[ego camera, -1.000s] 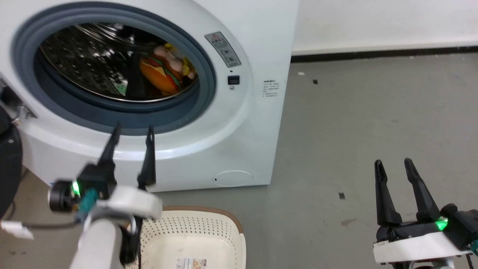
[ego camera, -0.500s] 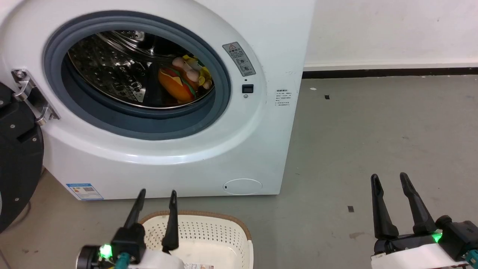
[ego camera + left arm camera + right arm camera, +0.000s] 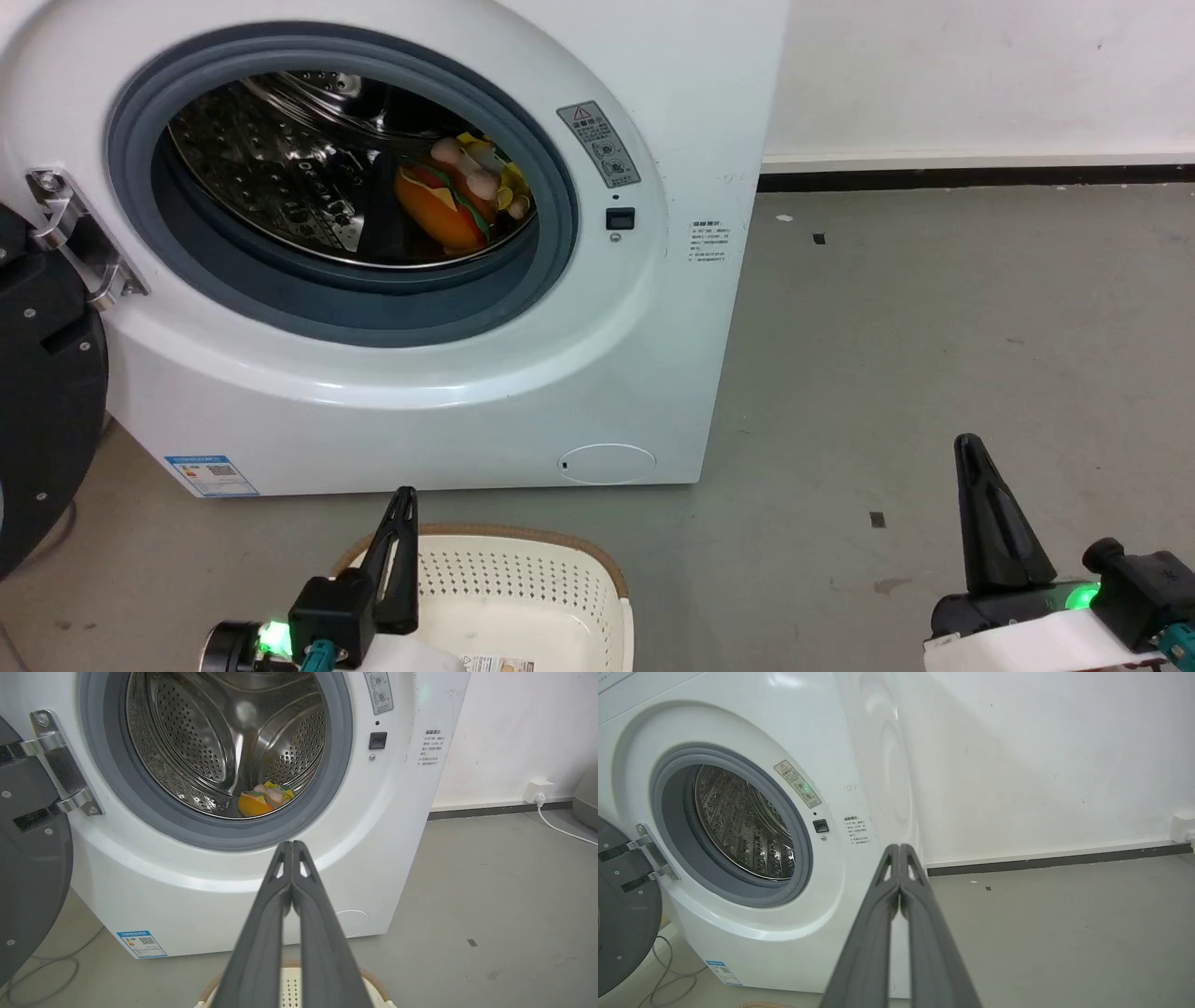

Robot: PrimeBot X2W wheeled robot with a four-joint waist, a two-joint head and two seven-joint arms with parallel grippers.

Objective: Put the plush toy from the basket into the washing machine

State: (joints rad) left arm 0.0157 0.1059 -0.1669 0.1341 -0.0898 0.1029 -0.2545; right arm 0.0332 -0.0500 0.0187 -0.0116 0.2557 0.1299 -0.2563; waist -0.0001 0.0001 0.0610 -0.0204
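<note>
Setting: A grey concrete floor [image 3: 934, 327] is seen running back to a white wall [image 3: 980, 75], with a black skirting strip [image 3: 971, 175] drawn along its foot.

Machine: A large white front-loading washing machine [image 3: 597, 373] is shown standing on the floor at the left. Its black round door [image 3: 37, 420] is swung wide on a metal hinge [image 3: 70, 233] at the left side.

Door opening: A grey rubber door ring [image 3: 560, 215] is seen framing a shiny perforated steel drum [image 3: 252, 159]. A warning sticker [image 3: 597, 145] is fixed just to the right of the ring.

Toy: A small soft plush toy [image 3: 448, 201], pale pink with yellow clothing and an orange burger-like part striped green and red, is pictured lying inside the drum, low and toward its right side. It is touched by neither gripper.

Basket: A cream-white perforated plastic basket [image 3: 560, 539] with a brown rim is set on the floor just in front of the machine. A printed label [image 3: 485, 665] is glimpsed on its inner bottom.

Left arm: The left gripper [image 3: 403, 499] is held above the basket's left part, its dark fingers pointed toward the machine. Its jaws are pressed together tip to tip, with nothing gripped.

Right arm: The right gripper [image 3: 971, 448] is held over bare floor at the lower right, well apart from machine and basket. Its jaws are likewise closed on nothing.
</note>
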